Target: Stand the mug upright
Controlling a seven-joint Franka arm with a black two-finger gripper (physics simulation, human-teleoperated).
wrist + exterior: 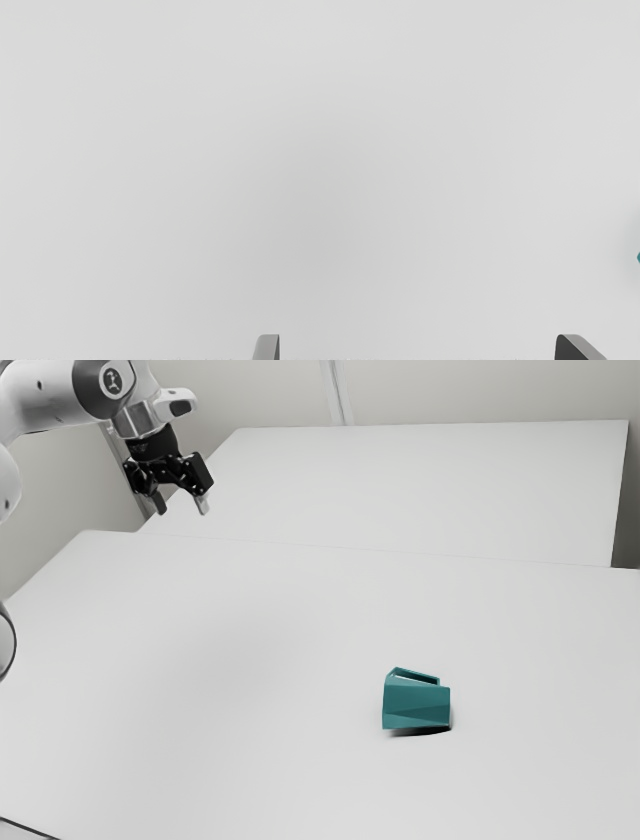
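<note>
The black, hard-shelled two-finger gripper (182,510), released and empty, hung above the smooth white table (250,640), on which the faceted teal mug (415,706) lay sideways, so good work called for a wide-jawed approach, then a gentle grip with room to tip.

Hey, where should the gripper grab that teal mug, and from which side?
Probably by the handle, coming from above with the open jaws straddling its thin bar. The mug lies on its side, and the handle's slim loop stands out along the body's upper edge in the exterior view, looking easier to pinch than the broad body. Whether it points straight up or leans away, I can't tell.
</note>
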